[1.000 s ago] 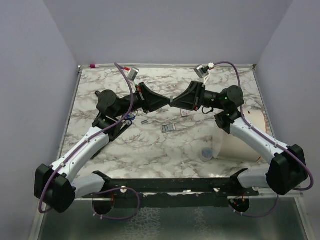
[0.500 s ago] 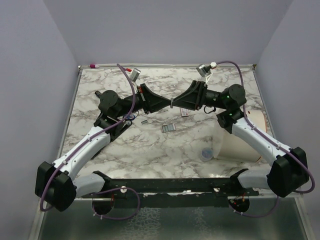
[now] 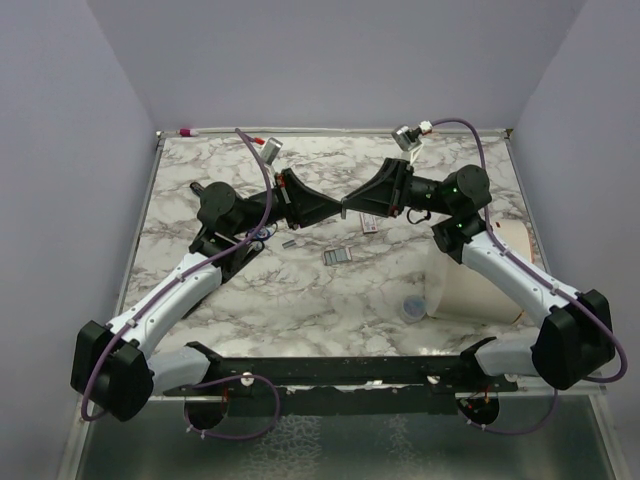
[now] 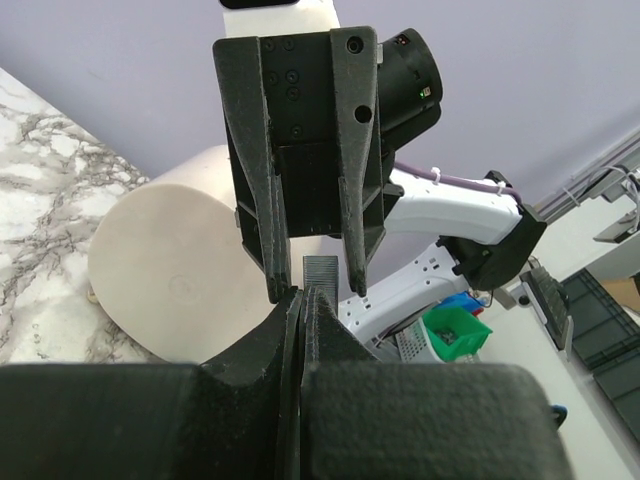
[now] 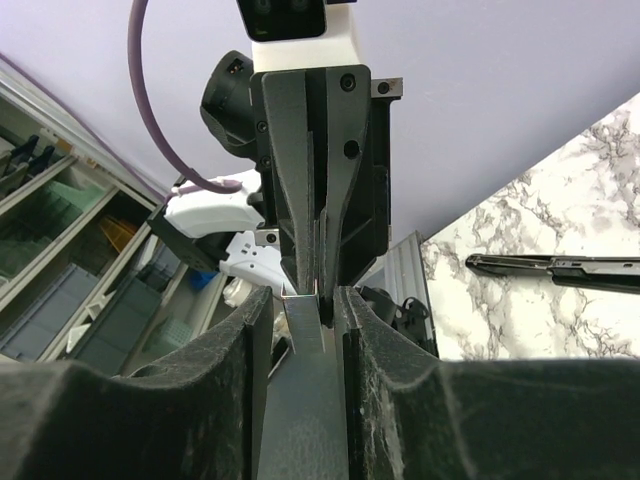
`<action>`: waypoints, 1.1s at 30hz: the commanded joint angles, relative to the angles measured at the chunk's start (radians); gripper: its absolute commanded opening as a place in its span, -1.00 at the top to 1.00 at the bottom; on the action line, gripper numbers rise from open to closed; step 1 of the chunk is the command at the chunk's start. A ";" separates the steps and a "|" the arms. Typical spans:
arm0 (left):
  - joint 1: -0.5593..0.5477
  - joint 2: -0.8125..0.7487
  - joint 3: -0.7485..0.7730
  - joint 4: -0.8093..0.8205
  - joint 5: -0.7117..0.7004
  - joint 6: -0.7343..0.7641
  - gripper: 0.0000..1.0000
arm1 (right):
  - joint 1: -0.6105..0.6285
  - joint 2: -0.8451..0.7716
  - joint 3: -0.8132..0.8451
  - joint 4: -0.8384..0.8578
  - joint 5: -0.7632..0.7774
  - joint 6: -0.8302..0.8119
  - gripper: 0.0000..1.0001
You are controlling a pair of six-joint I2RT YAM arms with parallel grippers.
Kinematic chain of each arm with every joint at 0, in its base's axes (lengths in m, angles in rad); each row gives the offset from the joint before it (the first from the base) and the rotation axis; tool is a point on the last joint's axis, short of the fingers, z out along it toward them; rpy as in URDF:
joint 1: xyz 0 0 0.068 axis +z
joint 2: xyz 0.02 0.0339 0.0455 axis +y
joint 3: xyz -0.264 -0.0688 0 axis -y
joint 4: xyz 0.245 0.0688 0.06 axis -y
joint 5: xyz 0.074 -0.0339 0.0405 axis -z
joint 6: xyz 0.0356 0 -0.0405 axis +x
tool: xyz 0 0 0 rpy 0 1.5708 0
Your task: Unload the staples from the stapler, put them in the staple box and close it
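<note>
Up above the marble table (image 3: 200,300), left of the cream roll (image 3: 480,285) and farther from the arm bases than it, the two grippers are meeting tip to tip with a strip of staples (image 4: 320,272) between them. The left gripper (image 4: 302,305) is pinching the staple strip, its jaws pressed fully together on one end, so that only a short ribbed grey end is sticking out past the fingertips. The right gripper (image 5: 303,300) is reaching in from the roll's side with its jaws standing narrowly apart, one finger on either side of that free end. From the left wrist, a thin gap is showing on each side between the staple strip and the right fingers (image 4: 272,270), so they are flanking it and not clamping it. From the right wrist, the silvery bar is running up the channel between the fingers and lying close along one of them; whether it is touching there I cannot tell. The staple strip is hanging clear of the marble.

Down on the marble, also left of the roll, a few short grey strips that look like staples (image 3: 338,255) are lying well apart from both grippers. A small white piece with pink-red marks (image 3: 368,226) is lying between those strips and the right gripper.
</note>
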 commanded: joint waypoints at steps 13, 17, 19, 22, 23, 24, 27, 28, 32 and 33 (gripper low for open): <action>0.001 0.019 -0.021 0.044 0.038 -0.020 1.00 | -0.004 0.014 0.019 0.108 -0.027 0.036 0.60; 0.001 0.020 -0.024 0.048 0.035 -0.023 1.00 | -0.006 0.015 0.010 0.134 -0.029 0.053 0.65; 0.001 0.020 -0.025 0.048 0.033 -0.023 1.00 | -0.005 0.012 0.008 0.136 -0.031 0.056 0.67; 0.002 0.022 -0.026 0.049 0.028 -0.025 1.00 | -0.005 0.008 0.005 0.137 -0.028 0.056 0.67; 0.001 0.024 -0.025 0.052 0.026 -0.027 1.00 | -0.004 0.008 0.007 0.137 -0.029 0.057 0.64; 0.002 0.026 -0.024 0.055 0.027 -0.029 1.00 | -0.004 0.009 0.008 0.137 -0.031 0.057 0.59; 0.001 0.033 -0.021 0.062 0.030 -0.035 1.00 | -0.004 0.014 0.009 0.137 -0.036 0.057 0.35; 0.001 0.035 -0.020 0.064 0.031 -0.036 1.00 | -0.005 0.016 0.008 0.140 -0.038 0.059 0.32; 0.001 0.042 -0.021 0.077 0.033 -0.047 1.00 | -0.004 0.029 0.005 0.178 -0.045 0.085 0.30; 0.001 0.043 -0.023 0.080 0.034 -0.048 1.00 | -0.004 0.035 0.005 0.191 -0.048 0.094 0.30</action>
